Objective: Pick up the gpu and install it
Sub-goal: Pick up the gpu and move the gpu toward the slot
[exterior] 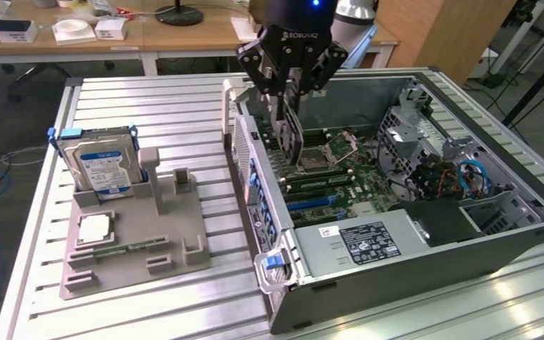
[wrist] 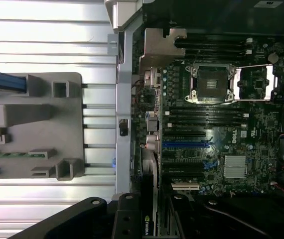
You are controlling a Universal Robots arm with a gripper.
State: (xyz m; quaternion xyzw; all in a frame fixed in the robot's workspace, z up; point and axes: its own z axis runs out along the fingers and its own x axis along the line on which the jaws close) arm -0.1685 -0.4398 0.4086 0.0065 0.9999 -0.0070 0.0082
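Note:
The gpu (exterior: 292, 138), a thin black card, hangs on edge from my gripper (exterior: 289, 99), which is shut on its upper edge. It is over the open computer case (exterior: 527, 212), above the motherboard (exterior: 333, 177) and close to the case's rear wall. The card's lower edge is near the CPU socket (exterior: 314, 161) area; I cannot tell whether it touches the board. In the wrist view the gpu (wrist: 147, 199) appears edge-on between the fingers (wrist: 126, 219), over the expansion slots (wrist: 184, 144).
A grey fixture tray (exterior: 130, 269) on the slatted aluminium table (exterior: 168, 106) holds a hard drive (exterior: 107, 159) standing upright, a CPU chip (exterior: 94, 228) and a green memory stick (exterior: 125, 249). The power supply (exterior: 367, 241) sits at the case's near end. Desks stand behind.

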